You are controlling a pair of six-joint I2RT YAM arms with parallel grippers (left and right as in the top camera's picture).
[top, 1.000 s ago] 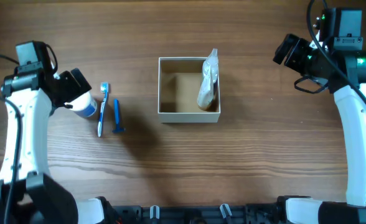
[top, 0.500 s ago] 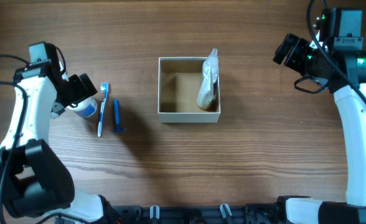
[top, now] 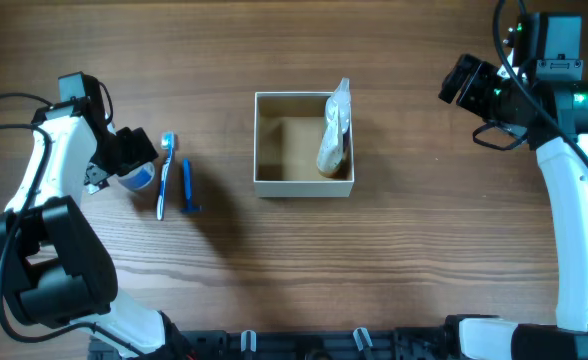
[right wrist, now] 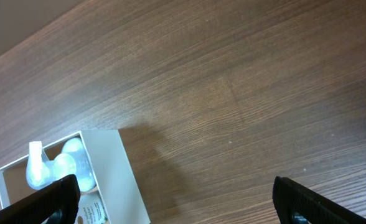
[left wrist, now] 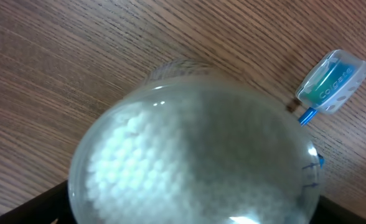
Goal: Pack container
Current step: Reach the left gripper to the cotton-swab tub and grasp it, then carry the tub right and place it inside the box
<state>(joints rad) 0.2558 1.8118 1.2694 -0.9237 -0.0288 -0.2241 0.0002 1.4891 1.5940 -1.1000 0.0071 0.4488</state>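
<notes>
Overhead: the box [top: 304,186] sits at the middle of the table [top: 414,250], open side up, white walls, brown floor showing on its left half. A pale crumpled bag [top: 334,130] stands against its right wall, top poking above the rim.

My left pincer [top: 124,152] is well left of the box, low over a jar [top: 140,180]; only a blue and white edge of the jar shows past it. Wrist view: the jar [left wrist: 195,162] fills the lower middle of the picture, a clear rounded surface with white pebbly stuff behind it. My dark fingers [left wrist: 21,208] show only as corners at the bottom, one on each side of the jar. Whether they press on it I cannot tell.

Just right of the jar lies a toothbrush [top: 164,175], head toward the far edge, under a clear blue cap. A blue razor [top: 187,187] lies beside it, parallel, between toothbrush and box.

My right pincer [top: 461,82] hangs above bare table, right of the box and toward the far edge, well apart from it. Wrist view: fingers [right wrist: 52,202] spread wide, nothing between them. The box corner and bag show at the lower left.
</notes>
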